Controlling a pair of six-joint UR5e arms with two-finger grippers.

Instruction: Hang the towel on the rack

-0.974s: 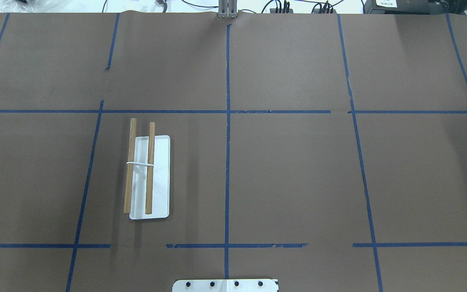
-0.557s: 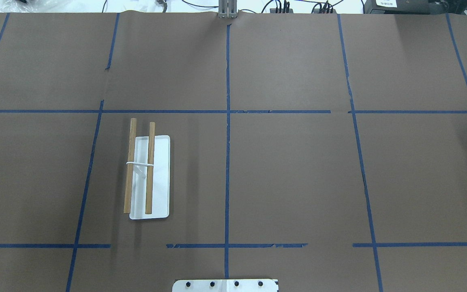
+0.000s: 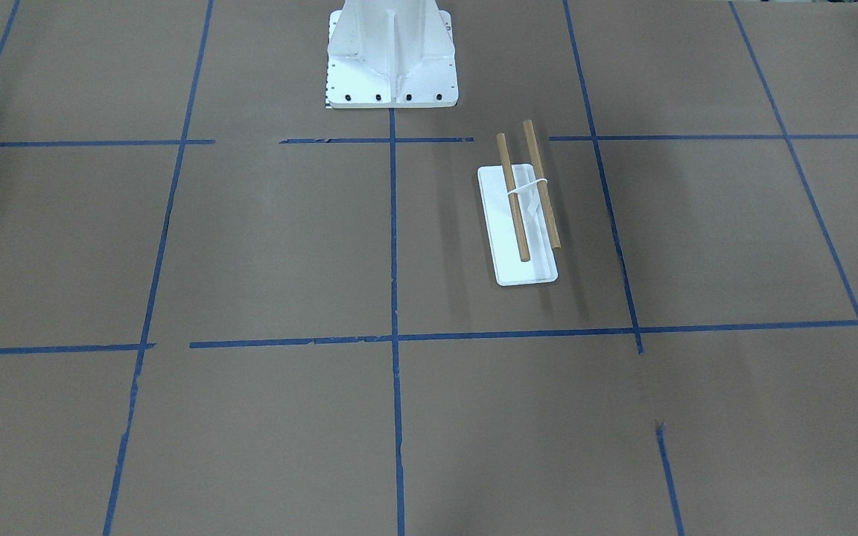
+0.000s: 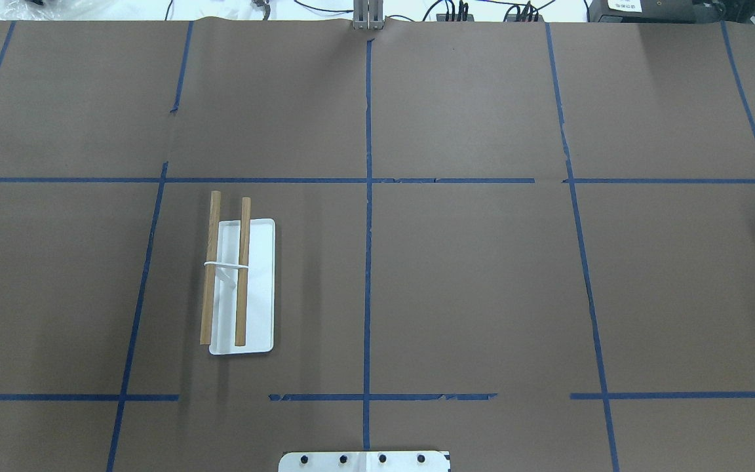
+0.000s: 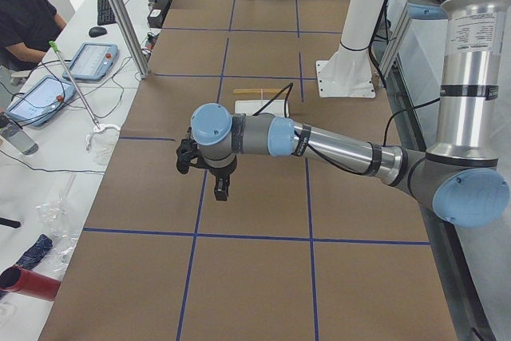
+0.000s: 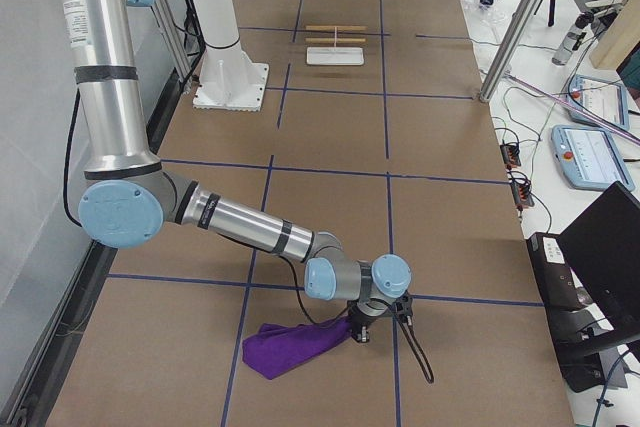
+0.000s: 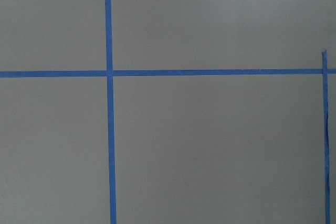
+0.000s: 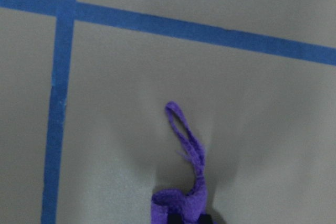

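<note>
Entry: the towel (image 6: 293,349), crumpled on the counter (image 6: 450,247) right at my right jaws (grip cannot be told), lies well apart from the rack (image 4: 257,288), rods pointing away from my base, nearer my left jaws (state likewise untellable).

The towel (image 6: 290,347) lies on the surface (image 6: 330,197) right at the right gripper (image 6: 357,335) and spreads from it toward the robot's side. The rack (image 6: 335,47) stands well apart from this gripper, far along the surface. It is between the two grippers and nearer to the left gripper (image 5: 221,193).
</note>
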